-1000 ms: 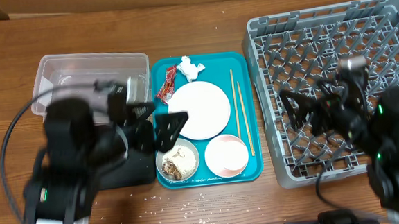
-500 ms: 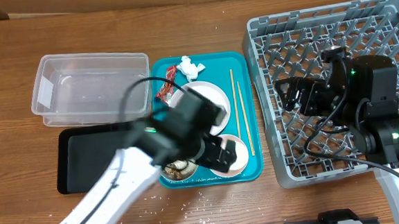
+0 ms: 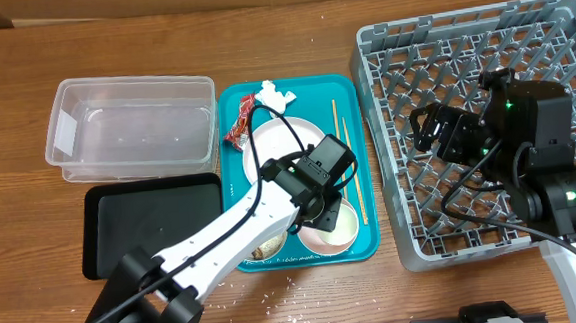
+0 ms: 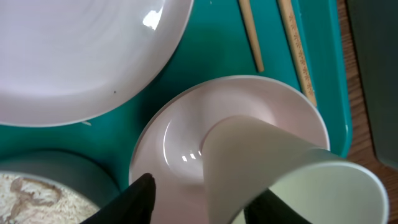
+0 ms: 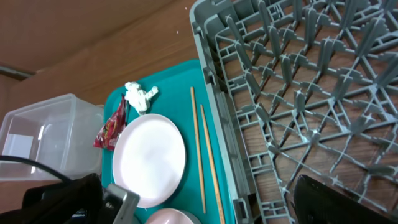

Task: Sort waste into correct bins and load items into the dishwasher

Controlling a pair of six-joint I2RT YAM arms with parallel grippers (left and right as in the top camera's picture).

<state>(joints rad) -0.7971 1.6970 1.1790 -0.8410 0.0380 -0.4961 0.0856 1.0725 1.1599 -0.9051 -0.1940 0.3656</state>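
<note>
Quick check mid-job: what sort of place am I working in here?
Probably a staged dish-clearing station on a wooden table rather than a real kitchen: a grey dish rack, a teal tray, and a clear tub beside a black tray.

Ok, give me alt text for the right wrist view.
A grey rack fills the right; beside it a teal tray holds a white plate, chopsticks, a tissue and a red wrapper. A clear tub sits at the left.

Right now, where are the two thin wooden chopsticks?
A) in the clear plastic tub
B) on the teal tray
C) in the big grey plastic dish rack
B: the thin wooden chopsticks lie on the teal tray, beside the round white plate.
</note>
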